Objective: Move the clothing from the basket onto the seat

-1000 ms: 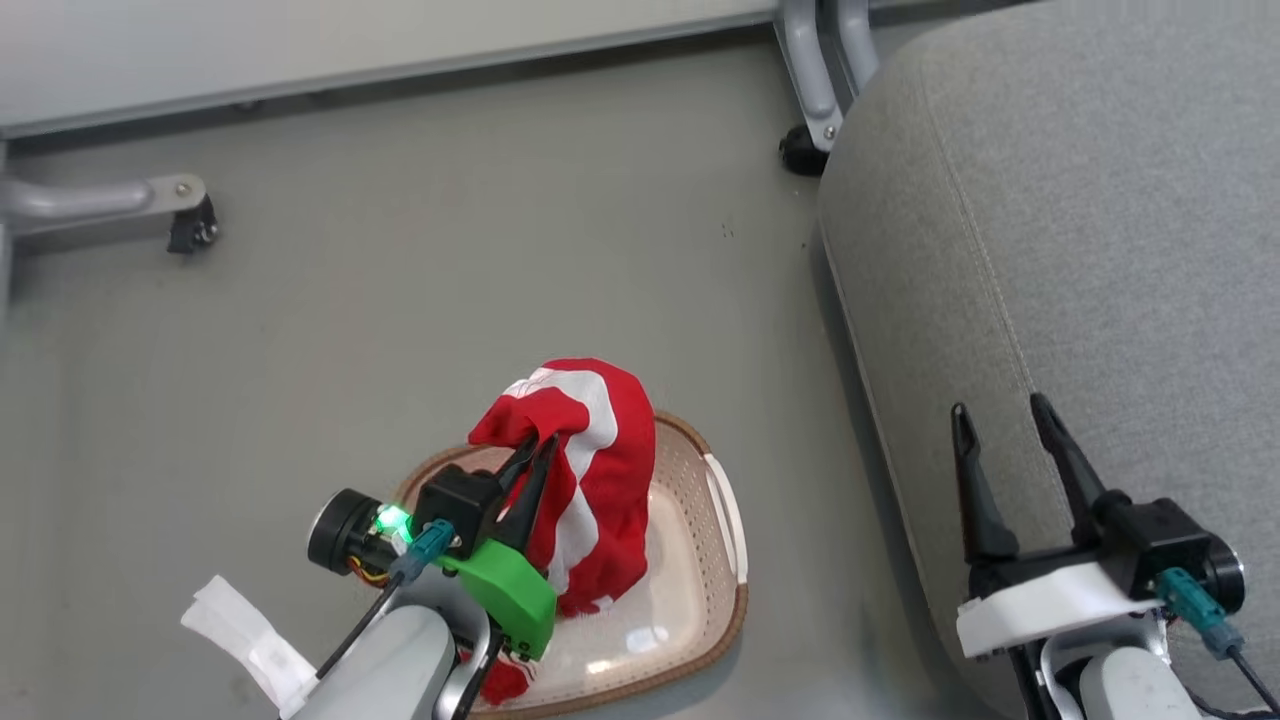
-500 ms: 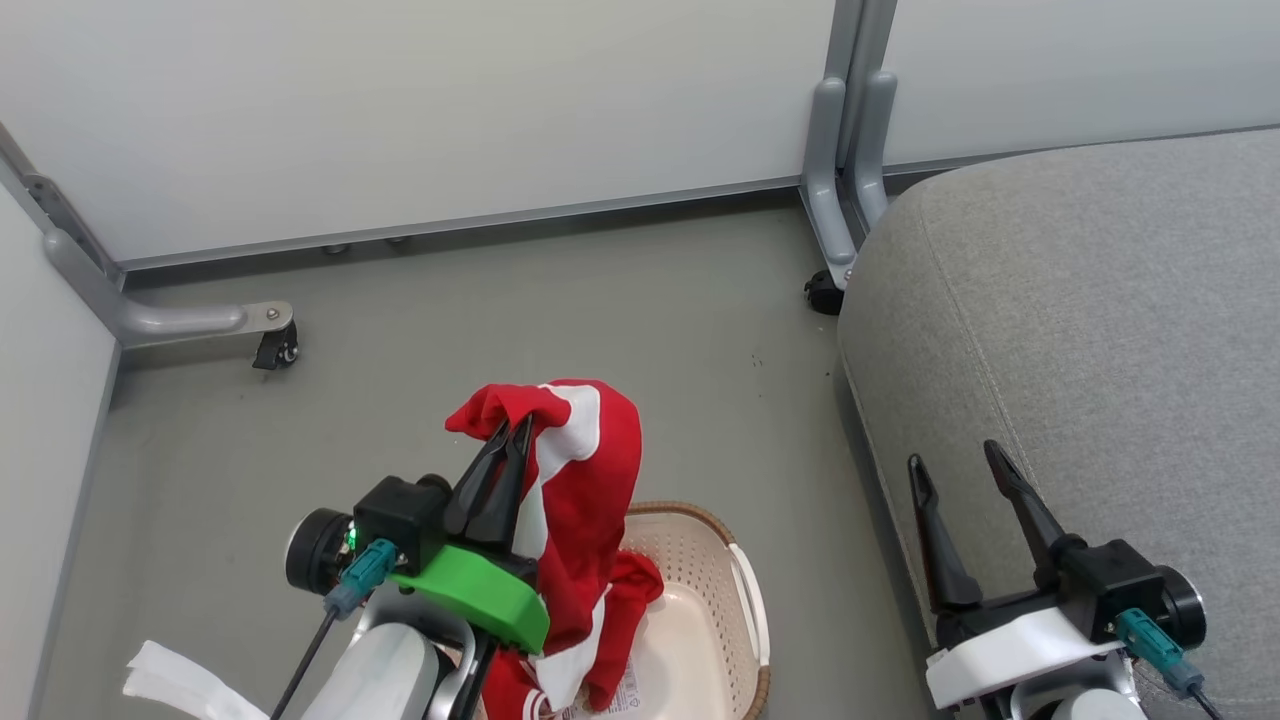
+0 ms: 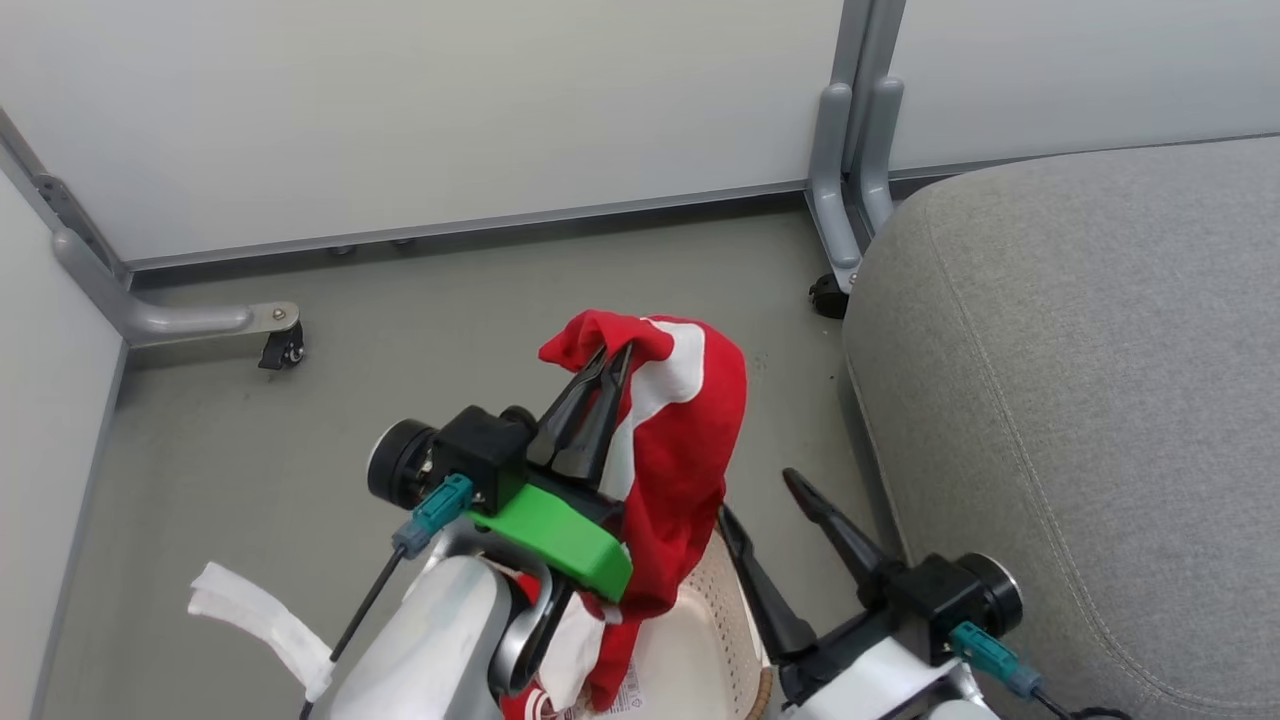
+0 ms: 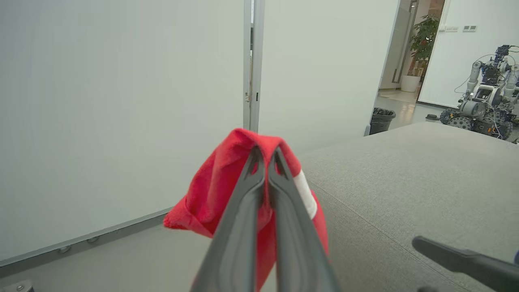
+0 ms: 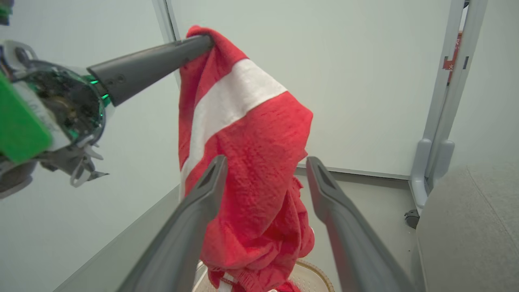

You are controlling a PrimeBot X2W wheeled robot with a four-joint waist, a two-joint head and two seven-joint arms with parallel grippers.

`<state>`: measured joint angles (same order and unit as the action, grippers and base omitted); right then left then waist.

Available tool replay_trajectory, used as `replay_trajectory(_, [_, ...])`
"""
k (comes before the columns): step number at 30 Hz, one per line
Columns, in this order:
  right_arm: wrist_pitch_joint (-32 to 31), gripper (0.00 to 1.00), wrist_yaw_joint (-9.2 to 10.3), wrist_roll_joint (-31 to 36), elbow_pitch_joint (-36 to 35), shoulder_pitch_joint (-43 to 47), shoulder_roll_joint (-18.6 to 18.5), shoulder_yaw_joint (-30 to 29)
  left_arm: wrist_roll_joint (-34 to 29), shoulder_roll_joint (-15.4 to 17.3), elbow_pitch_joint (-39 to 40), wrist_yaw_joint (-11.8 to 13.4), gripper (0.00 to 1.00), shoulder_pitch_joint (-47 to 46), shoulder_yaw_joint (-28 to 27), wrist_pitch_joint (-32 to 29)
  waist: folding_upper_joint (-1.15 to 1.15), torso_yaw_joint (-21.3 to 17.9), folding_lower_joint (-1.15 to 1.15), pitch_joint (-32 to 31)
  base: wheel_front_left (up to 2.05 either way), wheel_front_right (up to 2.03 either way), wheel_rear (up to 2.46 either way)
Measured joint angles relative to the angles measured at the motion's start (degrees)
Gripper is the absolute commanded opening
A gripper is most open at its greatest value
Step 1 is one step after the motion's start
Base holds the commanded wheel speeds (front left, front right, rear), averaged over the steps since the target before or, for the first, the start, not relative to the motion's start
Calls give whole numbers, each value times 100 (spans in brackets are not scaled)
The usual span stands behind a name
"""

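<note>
Basket w/ clothing dangling into it, top pinched by left pincer.

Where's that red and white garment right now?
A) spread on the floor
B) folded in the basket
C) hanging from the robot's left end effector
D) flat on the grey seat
C: the left end effector is shut on the garment, which hangs over the basket, off the seat.
</note>
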<state>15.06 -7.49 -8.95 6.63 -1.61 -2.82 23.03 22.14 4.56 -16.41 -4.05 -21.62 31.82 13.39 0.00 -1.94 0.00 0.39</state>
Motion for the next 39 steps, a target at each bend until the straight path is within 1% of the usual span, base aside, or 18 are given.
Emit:
replay_trajectory(4, [-1,100,0,-129,149,-307,4,363,68,-68,172,0,0,-211,198,-124,0,-41,0,33,0,0,0])
replay_trajectory(9, [0,100,0,-215,431,-604,0,489,177,-142,385,1,0,-389,510,-285,0,-59,0,72,0,0,0])
replay_trajectory(14, [-1,100,0,-254,712,-822,1,486,281,-159,599,55,0,-525,904,-427,0,-24,0,104,0,0,0])
replay_trajectory(18, [0,100,0,-245,822,-857,0,414,339,-164,699,158,0,-592,1154,-523,0,4,0,133,0,0,0])
replay_trajectory(19, [0,80,0,-242,858,-864,-1,419,339,-164,706,180,0,-608,1184,-525,0,6,0,142,0,0,0])
replay_trajectory(21, [0,0,0,-198,887,-871,0,428,341,-165,698,214,0,-636,1258,-558,0,7,0,166,0,0,0])
replay_trajectory(27, [-1,0,0,-171,892,-893,0,430,336,-156,531,271,0,-647,1298,-559,0,-15,0,208,0,0,0])
replay_trajectory(39, [-1,0,0,-151,846,-862,0,331,348,-127,283,271,0,-649,1330,-466,0,-34,0,217,0,0,0])
